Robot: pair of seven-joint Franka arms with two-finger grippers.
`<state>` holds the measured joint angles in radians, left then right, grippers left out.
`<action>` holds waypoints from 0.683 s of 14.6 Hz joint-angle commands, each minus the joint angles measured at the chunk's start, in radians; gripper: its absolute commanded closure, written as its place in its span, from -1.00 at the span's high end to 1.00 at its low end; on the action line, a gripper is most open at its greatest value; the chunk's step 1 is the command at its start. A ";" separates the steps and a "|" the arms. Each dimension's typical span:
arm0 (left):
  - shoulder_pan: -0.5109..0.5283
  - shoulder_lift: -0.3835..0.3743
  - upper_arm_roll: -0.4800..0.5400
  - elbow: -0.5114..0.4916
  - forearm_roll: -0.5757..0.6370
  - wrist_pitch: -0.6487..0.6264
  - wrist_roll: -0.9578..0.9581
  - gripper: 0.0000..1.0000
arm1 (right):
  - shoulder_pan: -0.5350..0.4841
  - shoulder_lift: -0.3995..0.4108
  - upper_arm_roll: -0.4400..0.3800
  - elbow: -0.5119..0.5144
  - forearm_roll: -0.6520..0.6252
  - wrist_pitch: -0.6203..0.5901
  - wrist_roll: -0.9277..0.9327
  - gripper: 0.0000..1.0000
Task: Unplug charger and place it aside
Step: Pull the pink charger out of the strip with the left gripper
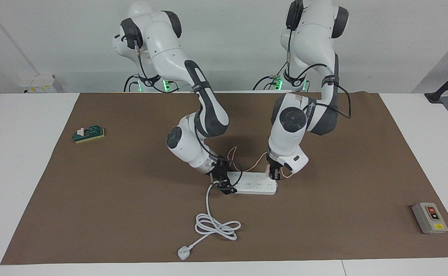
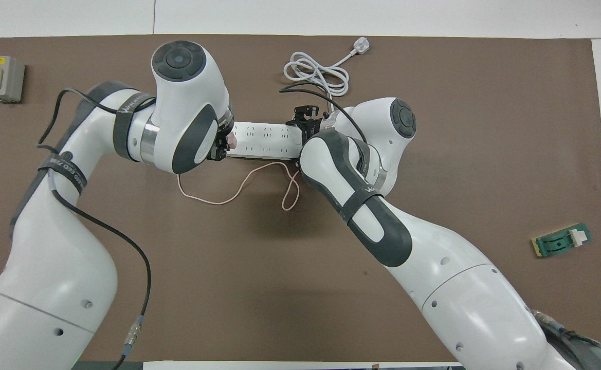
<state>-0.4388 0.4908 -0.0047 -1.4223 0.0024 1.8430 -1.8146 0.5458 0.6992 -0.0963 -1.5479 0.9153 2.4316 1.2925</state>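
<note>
Brown mat [image 1: 132, 214] over white table [image 1: 17, 153], pale wall at the robots' end. White power strip [image 1: 255, 186] mid-mat. Left gripper [image 1: 273, 175] clamped on pink charger [image 2: 232, 139] at strip's left-arm end, mostly hidden. Right gripper [image 1: 224, 186] at strip's corded end; fingers unreadable. Thin pink cable [image 2: 228, 198] looping nearer robots.
</note>
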 commanded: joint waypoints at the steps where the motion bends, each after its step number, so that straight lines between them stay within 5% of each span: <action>1: -0.001 -0.070 0.009 0.083 0.011 -0.169 0.027 -1.00 | -0.007 0.033 0.009 0.011 0.008 0.030 -0.045 -1.00; 3: -0.001 -0.067 0.009 0.089 0.011 -0.171 0.034 -1.00 | -0.006 0.033 0.009 0.011 0.008 0.030 -0.045 -1.00; 4: -0.001 -0.063 0.009 0.089 0.013 -0.169 0.041 -1.00 | -0.006 0.033 0.007 0.011 0.008 0.032 -0.045 0.15; 5: 0.000 -0.061 0.009 0.088 0.013 -0.169 0.061 -1.00 | -0.007 0.033 0.007 0.012 -0.004 0.032 -0.044 0.99; 10: 0.009 -0.069 0.015 0.083 0.019 -0.143 0.397 -1.00 | -0.012 0.019 0.003 0.023 -0.013 0.012 -0.044 1.00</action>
<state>-0.4371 0.4264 0.0034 -1.3482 0.0089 1.6908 -1.5447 0.5469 0.7054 -0.0963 -1.5462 0.9132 2.4374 1.2840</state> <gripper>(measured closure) 0.692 0.000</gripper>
